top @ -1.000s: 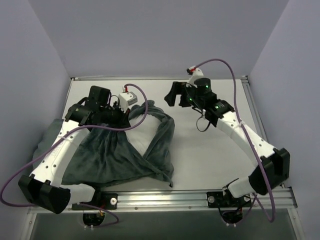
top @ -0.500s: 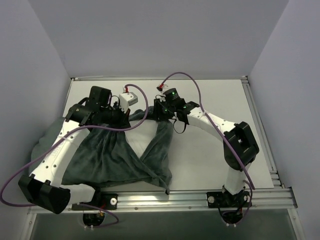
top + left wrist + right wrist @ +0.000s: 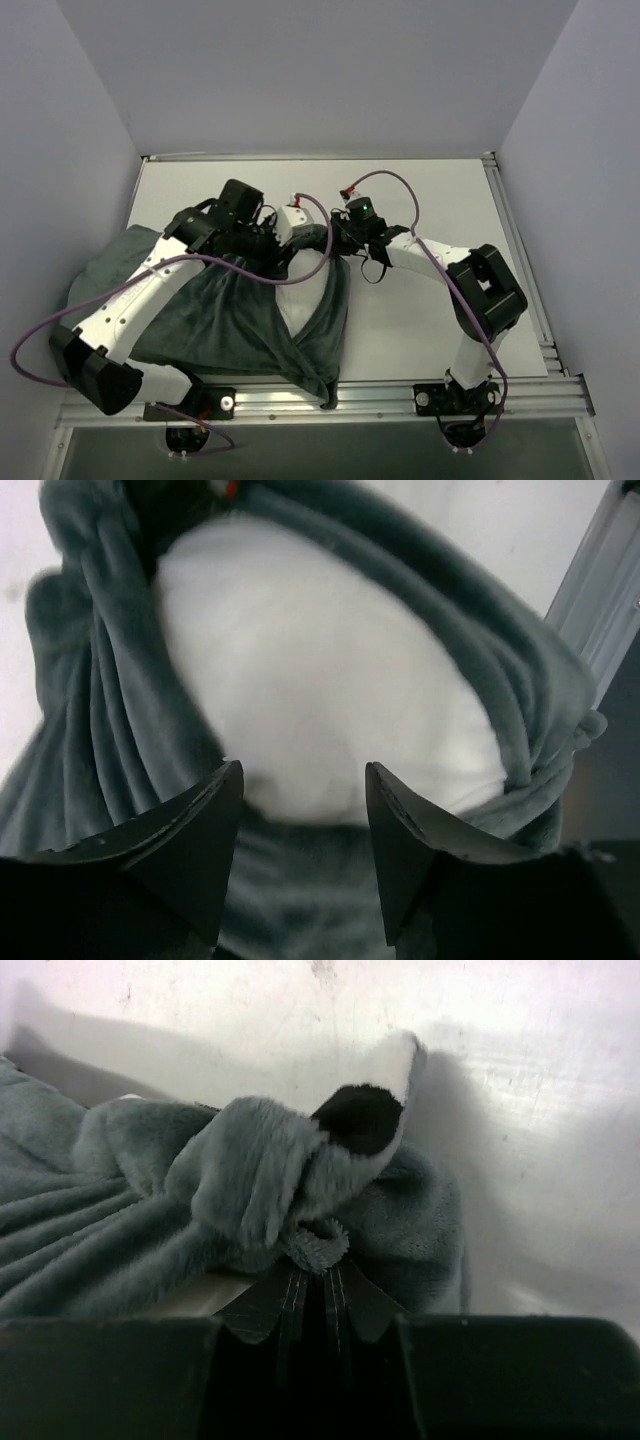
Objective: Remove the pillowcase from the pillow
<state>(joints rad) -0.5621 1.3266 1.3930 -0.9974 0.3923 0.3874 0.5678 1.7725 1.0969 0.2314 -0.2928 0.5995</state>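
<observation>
The pillowcase (image 3: 200, 310) lies dark grey side out over the left half of the table. The white pillow (image 3: 305, 300) shows through its gaping mouth. In the left wrist view the pillow (image 3: 320, 680) bulges out, ringed by thick grey folds of the pillowcase (image 3: 100, 710). My left gripper (image 3: 302, 780) hovers open just above the pillow, nothing between its fingers; from above the left gripper (image 3: 290, 245) sits at the mouth's far rim. My right gripper (image 3: 318, 1265) is shut on a bunched fold of the pillowcase (image 3: 250, 1170), where a black-and-white patch shows. From above the right gripper (image 3: 335, 240) is at the rim's right corner.
The white table (image 3: 440, 200) stretches to the right of the fabric. A metal rail (image 3: 400, 392) runs along the near edge, and the pillowcase hangs over it at one corner. Purple cables loop over both arms. Walls close in on three sides.
My left gripper let go of the pillowcase, opened and moved right over the exposed pillow. My right arm swung left to the rim and shut on the fabric.
</observation>
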